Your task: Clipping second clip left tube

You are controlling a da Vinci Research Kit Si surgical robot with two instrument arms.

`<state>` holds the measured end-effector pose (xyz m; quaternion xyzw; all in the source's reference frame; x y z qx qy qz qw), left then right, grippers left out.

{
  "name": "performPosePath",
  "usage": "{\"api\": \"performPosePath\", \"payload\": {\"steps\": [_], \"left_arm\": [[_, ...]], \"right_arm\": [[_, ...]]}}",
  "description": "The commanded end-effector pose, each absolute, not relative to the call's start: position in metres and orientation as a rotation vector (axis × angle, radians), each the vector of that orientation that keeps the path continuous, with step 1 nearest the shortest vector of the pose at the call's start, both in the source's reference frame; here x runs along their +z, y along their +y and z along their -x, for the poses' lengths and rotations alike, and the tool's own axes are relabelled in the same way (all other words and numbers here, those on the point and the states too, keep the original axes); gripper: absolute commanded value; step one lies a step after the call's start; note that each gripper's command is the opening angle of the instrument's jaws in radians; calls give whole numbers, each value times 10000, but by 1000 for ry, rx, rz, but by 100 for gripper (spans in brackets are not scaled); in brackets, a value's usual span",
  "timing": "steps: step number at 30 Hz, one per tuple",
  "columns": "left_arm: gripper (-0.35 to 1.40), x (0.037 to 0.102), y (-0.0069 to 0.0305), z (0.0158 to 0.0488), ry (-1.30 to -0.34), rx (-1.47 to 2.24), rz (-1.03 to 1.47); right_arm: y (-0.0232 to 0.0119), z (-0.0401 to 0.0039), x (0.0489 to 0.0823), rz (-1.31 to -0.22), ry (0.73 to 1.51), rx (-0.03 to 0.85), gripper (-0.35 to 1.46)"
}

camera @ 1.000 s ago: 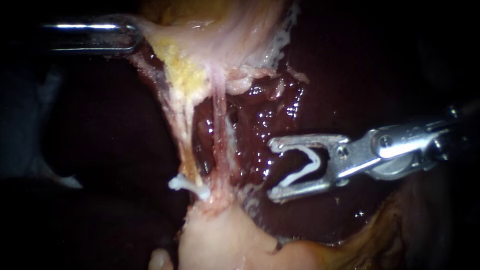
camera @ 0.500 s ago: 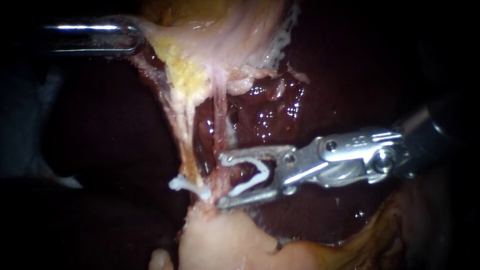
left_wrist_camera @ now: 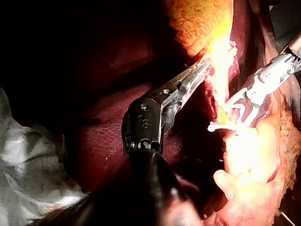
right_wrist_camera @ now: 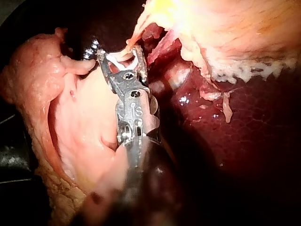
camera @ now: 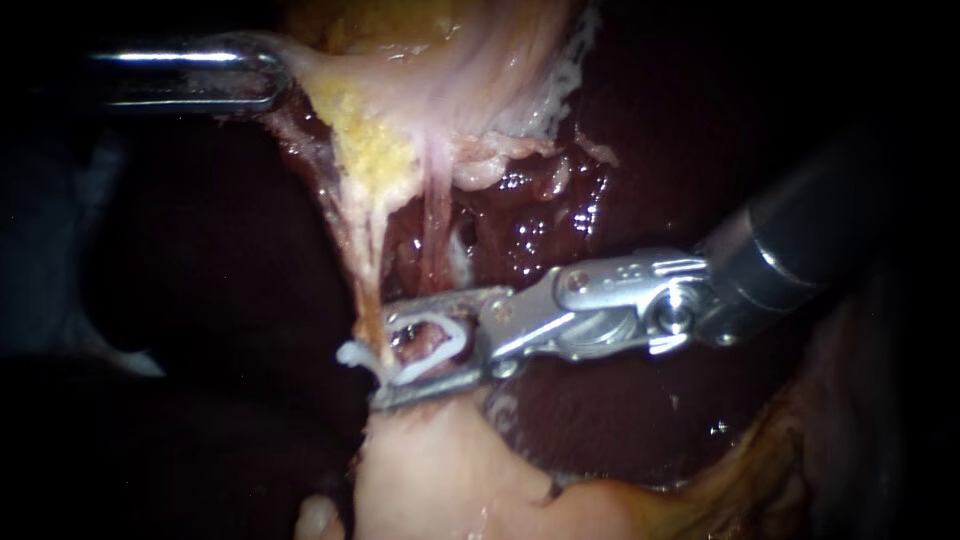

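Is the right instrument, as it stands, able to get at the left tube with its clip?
Probably yes. The right instrument holds its new clip at the left tube, beside the set clip; nothing blocks it. Whether it spans the whole tube is unclear.

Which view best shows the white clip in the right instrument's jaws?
The endoscope view: the clip lies side-on, both legs visible between the right instrument's jaws. The right wrist view shows it foreshortened; in the left wrist view glare blurs it.
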<state>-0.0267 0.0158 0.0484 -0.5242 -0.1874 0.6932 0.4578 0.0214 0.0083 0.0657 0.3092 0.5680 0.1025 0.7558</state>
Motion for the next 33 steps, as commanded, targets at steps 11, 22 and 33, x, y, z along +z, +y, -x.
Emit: {"api": "performPosePath", "payload": {"steps": [11,22,33], "left_arm": [[-35,485,158,269,-460,1708,1291],[-35,485,158,268,-461,1708,1291],[-35,485,157,268,-460,1708,1291]], "right_arm": [[73,-249,644,-737,1300,218,44],[51,-245,623,-770,1296,224,43],[37,-239,608,-811,1294,214,30]]}}
